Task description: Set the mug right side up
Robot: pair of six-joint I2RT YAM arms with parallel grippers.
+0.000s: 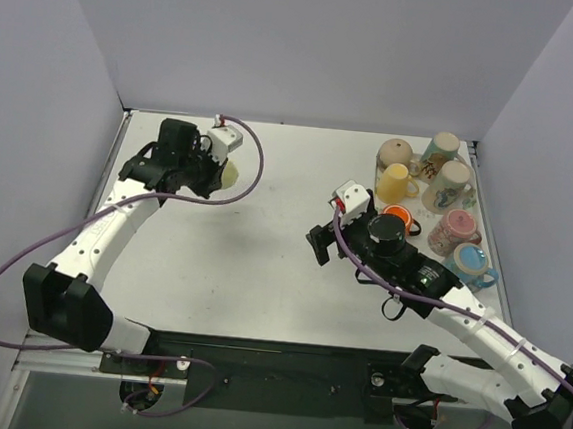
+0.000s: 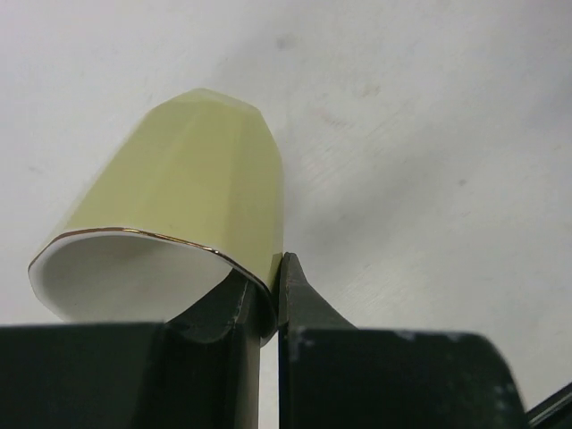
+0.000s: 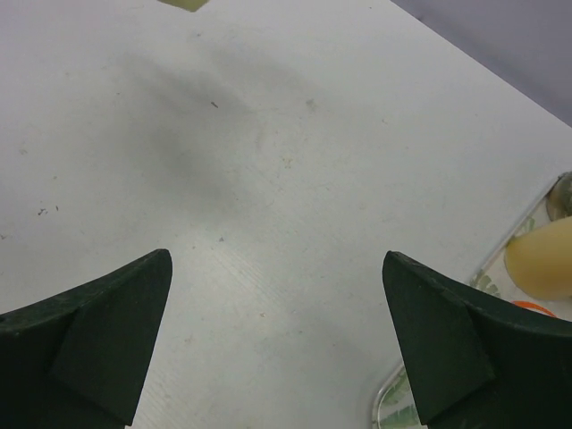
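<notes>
Status: mug (image 2: 206,179) grasped, not yet set upright.
My left gripper (image 2: 279,268) is clamped on the mug rim at the tabletop's (image 1: 281,274) far left; my right gripper (image 3: 277,295) stands apart, empty. Remaining: place upright, release.

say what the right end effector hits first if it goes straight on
Likely the bare table: the open right end effector tilts down at it with nothing between, though depth is unclear.

Open table (image 1: 261,273); mug cluster (image 1: 448,186) beside right hand (image 1: 320,244)
</notes>
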